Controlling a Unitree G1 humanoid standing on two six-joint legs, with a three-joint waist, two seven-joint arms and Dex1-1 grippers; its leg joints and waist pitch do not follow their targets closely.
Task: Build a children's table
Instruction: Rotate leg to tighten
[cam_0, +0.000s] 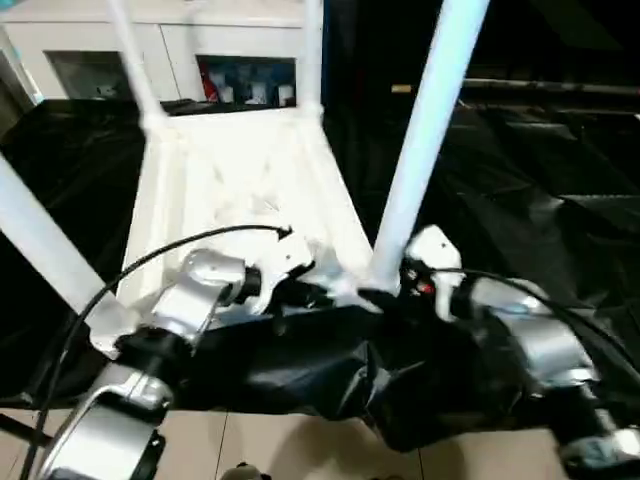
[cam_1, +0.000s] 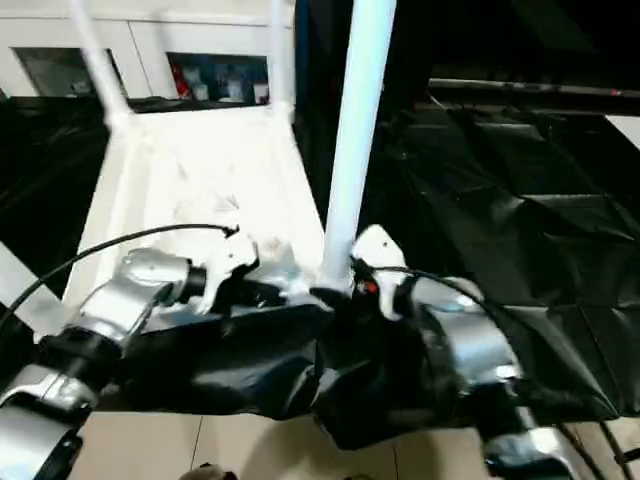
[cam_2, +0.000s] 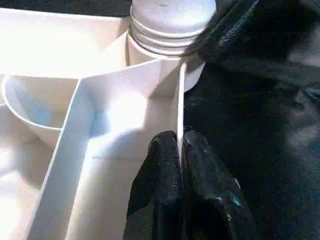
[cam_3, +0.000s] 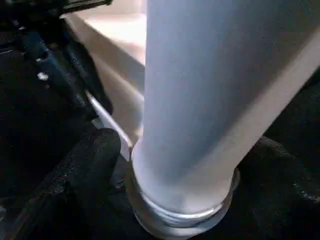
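Observation:
The white tabletop (cam_0: 240, 170) lies upside down on black cloth, ribbed underside up. Legs stand upright in its corner sockets: two far ones (cam_0: 132, 60) (cam_0: 312, 50), a near left one (cam_0: 40, 240) and a near right one (cam_0: 425, 130). My left gripper (cam_2: 181, 150) is shut on the tabletop's thin near rim (cam_2: 179, 100), close to the near right socket. My right gripper (cam_3: 185, 165) stands open around the base of the near right leg (cam_3: 210, 90), one black finger (cam_3: 95, 165) on each side of it. A threaded collar (cam_3: 180, 212) shows at the leg's foot.
Black cloth (cam_0: 520, 200) covers the ground around the tabletop and bunches up at its near edge. A white glass-door cabinet (cam_0: 100, 50) stands at the back. Light floor tiles (cam_0: 280, 440) show nearest to me. A black cable (cam_0: 150, 260) arches over my left forearm.

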